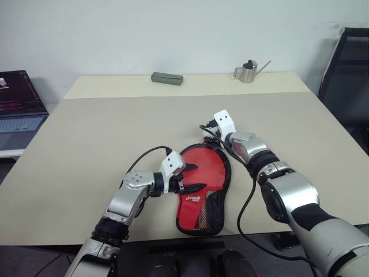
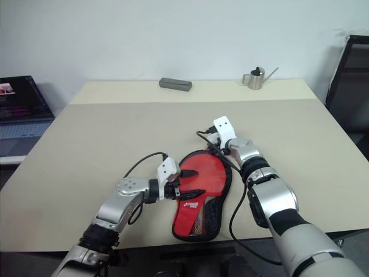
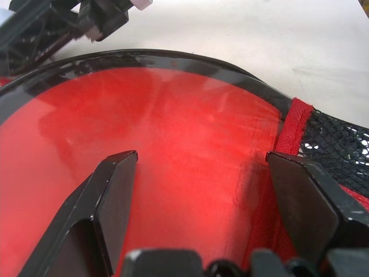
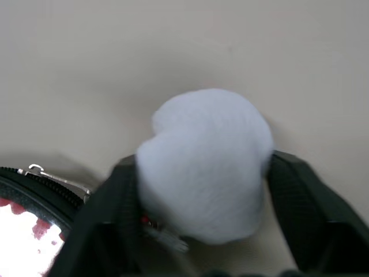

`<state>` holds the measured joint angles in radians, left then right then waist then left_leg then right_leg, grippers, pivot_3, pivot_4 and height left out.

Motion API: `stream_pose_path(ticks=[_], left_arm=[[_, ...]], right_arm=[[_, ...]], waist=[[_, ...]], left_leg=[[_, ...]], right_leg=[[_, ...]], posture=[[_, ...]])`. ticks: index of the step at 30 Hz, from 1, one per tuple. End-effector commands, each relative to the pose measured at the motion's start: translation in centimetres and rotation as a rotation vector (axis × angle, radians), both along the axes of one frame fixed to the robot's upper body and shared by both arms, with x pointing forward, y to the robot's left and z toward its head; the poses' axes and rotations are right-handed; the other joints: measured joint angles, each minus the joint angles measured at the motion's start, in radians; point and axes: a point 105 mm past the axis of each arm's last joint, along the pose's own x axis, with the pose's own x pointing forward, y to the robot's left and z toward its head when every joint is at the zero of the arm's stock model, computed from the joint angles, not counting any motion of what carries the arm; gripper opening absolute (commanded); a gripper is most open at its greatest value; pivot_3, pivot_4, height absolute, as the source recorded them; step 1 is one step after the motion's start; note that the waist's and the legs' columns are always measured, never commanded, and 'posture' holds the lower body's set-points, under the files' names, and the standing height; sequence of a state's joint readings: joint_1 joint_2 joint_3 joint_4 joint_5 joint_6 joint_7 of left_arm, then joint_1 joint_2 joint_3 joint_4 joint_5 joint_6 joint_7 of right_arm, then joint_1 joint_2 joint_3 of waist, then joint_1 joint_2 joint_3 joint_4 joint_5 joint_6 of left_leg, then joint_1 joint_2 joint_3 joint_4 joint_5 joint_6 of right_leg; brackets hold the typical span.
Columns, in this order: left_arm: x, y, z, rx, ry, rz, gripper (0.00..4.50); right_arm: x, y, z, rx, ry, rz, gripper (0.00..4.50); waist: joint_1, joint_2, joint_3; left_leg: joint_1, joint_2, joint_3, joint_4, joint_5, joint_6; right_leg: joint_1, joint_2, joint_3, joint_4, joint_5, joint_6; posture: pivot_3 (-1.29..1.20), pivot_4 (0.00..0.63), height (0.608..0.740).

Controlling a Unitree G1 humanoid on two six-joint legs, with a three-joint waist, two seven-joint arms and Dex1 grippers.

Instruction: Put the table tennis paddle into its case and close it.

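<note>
Lying flat, case: case [image 1: 202, 187] sits low-centre of frame on table [image 1: 86, 133], red side up, mesh pocket twd bottom edge.
Paddle: table tennis paddle not distinguishable from red case face.
L gripper: left gripper [image 1: 190, 178] fingers spread wide, over case's left edge, holding nothing.
R gripper: right gripper [image 4: 202, 190] at case's upper rim by zipper; fingers pinch a white fluffy lump [image 4: 204, 164].
Far edge: grey block [image 1: 167, 78], small metal watering can [image 1: 249, 71].

Case [image 1: 203, 190]: red cloth, black mesh, glossy panel. Table [image 1: 86, 138]: matt, smooth. Watering can [image 1: 249, 71]: shiny metal.
</note>
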<state>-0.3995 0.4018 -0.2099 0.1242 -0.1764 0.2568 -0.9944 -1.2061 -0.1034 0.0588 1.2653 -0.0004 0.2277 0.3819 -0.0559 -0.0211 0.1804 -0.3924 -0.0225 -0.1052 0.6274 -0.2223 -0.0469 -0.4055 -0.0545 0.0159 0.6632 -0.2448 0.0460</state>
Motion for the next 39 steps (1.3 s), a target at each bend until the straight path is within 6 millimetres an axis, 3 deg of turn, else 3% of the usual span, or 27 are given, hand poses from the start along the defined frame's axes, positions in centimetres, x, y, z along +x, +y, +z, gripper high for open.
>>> stream_pose_path(ticks=[1, 4, 8, 26, 33, 39], left_arm=[[-0.5, 0.1, -1.1, 0.024, 0.041, -0.001, 3.9], [-0.6, 0.2, -1.3, 0.026, 0.047, 0.001, 3.9], [-0.7, 0.1, -1.5, 0.024, 0.056, 0.003, 3.9], [-0.7, -0.1, -2.4, 0.012, 0.1, 0.008, 3.9], [-0.2, -0.5, -2.0, -0.016, 0.104, 0.013, 3.9], [0.9, -1.4, -1.4, -0.014, 0.08, 0.005, 3.9]], right_arm=[[0.5, 0.4, 1.7, 0.014, -0.058, -0.009, 1.77], [0.6, 0.2, 1.8, 0.024, -0.062, -0.026, 0.9], [0.8, -0.1, 2.1, 0.03, -0.073, -0.042, 0.3], [1.1, -7.3, 2.2, -0.051, -0.092, -0.11, 0.28], [-0.7, -9.8, 1.7, -0.082, -0.047, -0.044, 0.28], [-4.7, -11.3, 0.7, -0.159, 0.011, 0.067, 0.27]], waist=[[0.0, 0.0, 0.0], [0.0, 0.0, 0.0], [0.0, 0.0, 0.0], [0.004, 0.001, 0.0], [0.011, 0.002, -0.001], [0.033, 0.003, -0.002]], left_leg=[[0.0, 0.0, 0.0, 0.0, 0.0, 0.0], [0.0, 0.0, 0.0, 0.0, 0.0, 0.0], [0.0, 0.0, 0.0, 0.0, 0.0, 0.0], [0.0, 0.0, 0.0, 0.0, 0.0, 0.0], [0.0, 0.0, 0.0, 0.0, 0.0, 0.0], [-0.001, -0.002, -0.002, 0.001, 0.0, 0.0]], right_leg=[[0.0, 0.0, 0.0, 0.0, 0.0, 0.0], [0.0, 0.0, 0.0, 0.0, 0.0, 0.0], [0.0, 0.0, 0.0, 0.0, 0.0, 0.0], [0.001, 0.0, 0.0, 0.0, 0.0, 0.0], [0.001, 0.0, 0.0, 0.0, 0.0, 0.0], [0.002, -0.001, -0.002, -0.001, 0.0, 0.001]], posture=[[0.0, 0.15, 0.74], [0.0, 0.15, 0.74], [0.0, 0.15, 0.74], [0.0, 0.15, 0.74], [0.0, 0.15, 0.74], [0.0, 0.15, 0.74]])
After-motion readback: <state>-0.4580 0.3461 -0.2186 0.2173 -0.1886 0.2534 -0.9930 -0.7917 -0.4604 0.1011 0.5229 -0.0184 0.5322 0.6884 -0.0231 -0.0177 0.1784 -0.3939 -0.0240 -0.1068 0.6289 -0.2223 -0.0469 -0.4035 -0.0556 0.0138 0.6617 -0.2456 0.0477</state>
